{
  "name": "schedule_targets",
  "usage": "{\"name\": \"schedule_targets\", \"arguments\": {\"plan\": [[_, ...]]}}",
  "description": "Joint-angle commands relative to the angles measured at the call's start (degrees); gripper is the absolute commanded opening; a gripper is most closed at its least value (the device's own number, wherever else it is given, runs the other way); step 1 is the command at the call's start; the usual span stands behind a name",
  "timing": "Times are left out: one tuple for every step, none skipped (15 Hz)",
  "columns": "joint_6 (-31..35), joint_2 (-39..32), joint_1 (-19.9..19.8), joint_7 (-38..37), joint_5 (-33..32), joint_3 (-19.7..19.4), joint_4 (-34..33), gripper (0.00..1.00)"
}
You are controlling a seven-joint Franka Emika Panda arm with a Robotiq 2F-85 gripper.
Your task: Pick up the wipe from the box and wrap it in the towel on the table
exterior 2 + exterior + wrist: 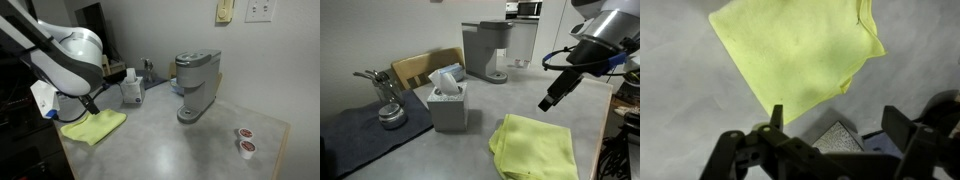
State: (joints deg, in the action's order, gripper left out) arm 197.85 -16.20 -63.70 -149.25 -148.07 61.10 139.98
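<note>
A grey tissue box [448,105] stands on the table with a white wipe [444,78] sticking out of its top; it also shows in an exterior view [132,92] and as a grey corner in the wrist view [838,137]. A yellow-green towel [532,146] lies flat on the table, also seen in an exterior view [94,126] and the wrist view [800,50]. My gripper [550,101] hangs in the air above the table, to the right of the box and above the towel's far edge. Its fingers [836,125] are open and empty.
A grey coffee machine [484,50] stands at the back, also in an exterior view [196,85]. A dark mat [365,132] with a metal tool [388,100] lies left of the box. Two coffee pods [244,140] sit near the table's edge.
</note>
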Motion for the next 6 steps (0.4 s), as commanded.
{"name": "schedule_targets", "arguments": {"plan": [[0.0, 4.6, -3.4, 0.0, 0.5, 1.3, 3.9, 1.00], [0.0, 5.5, -4.1, 0.0, 0.6, 1.6, 4.4, 1.00], [0.0, 1.5, -1.6, 0.0, 0.0, 0.1, 2.3, 1.00], [0.0, 1.8, -1.8, 0.0, 0.0, 0.0, 2.6, 1.00], [0.0, 1.8, -1.7, 0.0, 0.1, 0.0, 2.6, 1.00], [0.0, 1.7, -1.6, 0.0, 0.1, 0.0, 2.5, 1.00]]}}
